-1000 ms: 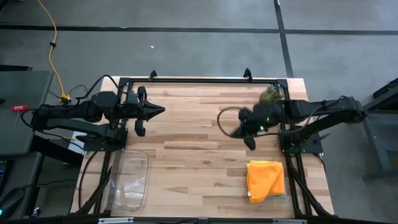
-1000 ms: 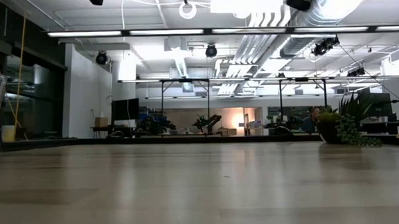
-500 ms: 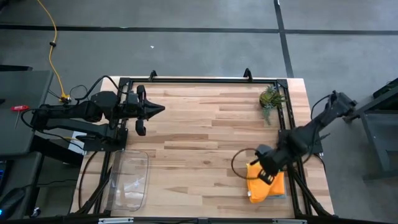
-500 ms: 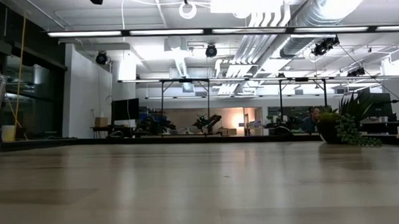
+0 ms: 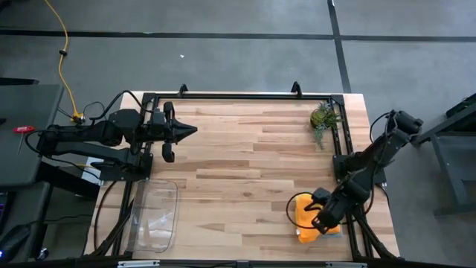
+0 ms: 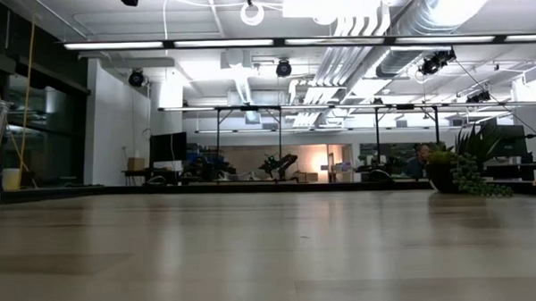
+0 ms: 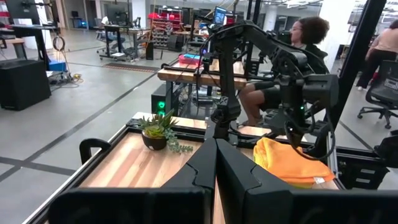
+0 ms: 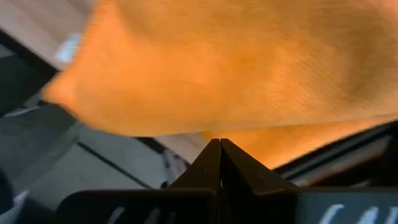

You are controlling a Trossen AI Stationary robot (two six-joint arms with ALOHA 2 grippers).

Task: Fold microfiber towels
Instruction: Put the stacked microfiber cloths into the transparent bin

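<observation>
A stack of folded microfiber towels, the orange one [image 5: 305,212] on top, lies at the table's near right corner. It also shows in the left wrist view [image 7: 292,163], with a yellow layer under it. My right gripper [image 5: 315,222] is low over this stack, fingers shut [image 8: 219,143], their tips at the edge of the orange cloth [image 8: 236,62]. My left gripper [image 5: 186,132] is shut and empty [image 7: 216,152], held still above the table's far left. The other towels are hidden under the stack or out of view. My right gripper has its shut fingertips right at the orange towel's edge [image 8: 217,132], slanting down at the stack from above. I cannot tell whether they touch the cloth. The towel lies flat on the stack.
A small potted plant [image 5: 323,117] stands at the far right corner and shows in the low view [image 6: 461,173]. A clear plastic tray [image 5: 154,214] lies at the near left. Bare wood lies between them. People sit beyond the table's right side [image 7: 298,56].
My right gripper has swung from the far middle of the table, beside the plant, toward the near right corner. It has come down over the orange towel stack. The stack has stayed where it was.
</observation>
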